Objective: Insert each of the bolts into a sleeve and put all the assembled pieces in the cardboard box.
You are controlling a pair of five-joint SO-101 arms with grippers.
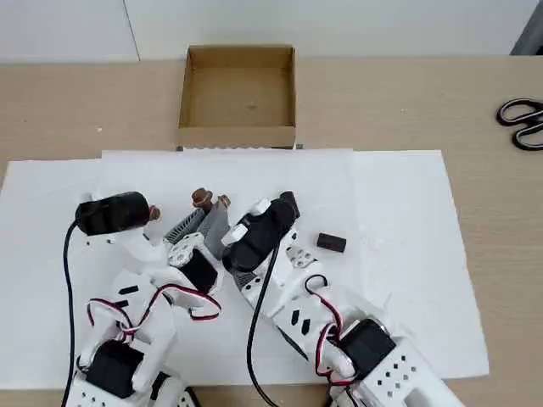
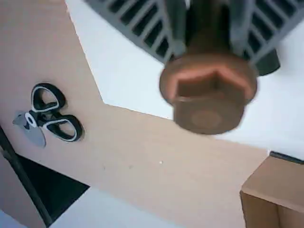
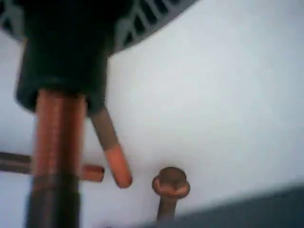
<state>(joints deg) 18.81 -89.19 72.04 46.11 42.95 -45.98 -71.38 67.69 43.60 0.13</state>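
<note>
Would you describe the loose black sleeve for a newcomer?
Find the white paper spread in front of the cardboard box. Right of its middle, a short black sleeve lies alone on its side. Unlike the copper bolts to its left, it is dark and held by nothing.

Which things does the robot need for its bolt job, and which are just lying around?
For the job:
- held bolt
- held sleeve
- loose bolts
- spare sleeve
- box

Just lying about:
- scissors
- paper
</note>
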